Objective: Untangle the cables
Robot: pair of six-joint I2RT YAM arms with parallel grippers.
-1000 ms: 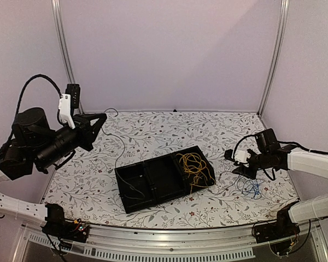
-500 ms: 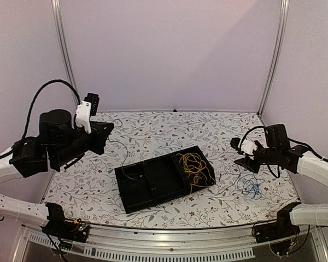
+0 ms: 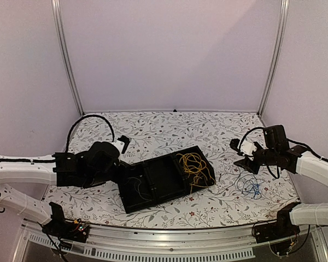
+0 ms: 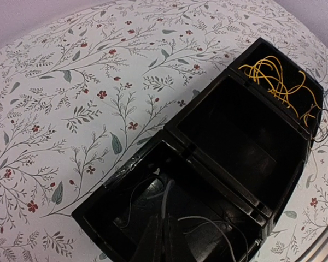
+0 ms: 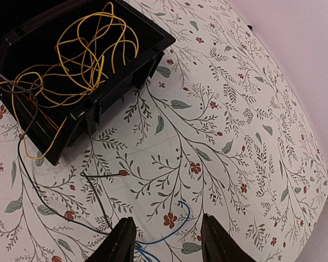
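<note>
From above, the black three-compartment tray (image 3: pixel 153 201) lies slantwise on the floral table cover (image 3: pixel 169 131), its long axis running lower left to upper right. The yellow cables (image 3: pixel 192 166) sit as a loose tangle in its upper-right end compartment. The blue cable (image 3: pixel 252 188) lies in a small heap on the cover, right of the tray and apart from it.

The left wrist view shows a thin pale wire (image 4: pixel 205 219) curling in the nearest compartment. There the left gripper (image 4: pixel 164 234) has its fingers together, with a strand reaching their tips; whether it is pinched cannot be told.

Only the right wrist view shows a thin black wire (image 5: pixel 101 175) lying left to right, a printed red flower at its right end. The right gripper (image 5: pixel 167 218) stands with fingers apart above the blue cable, clamping nothing.
</note>
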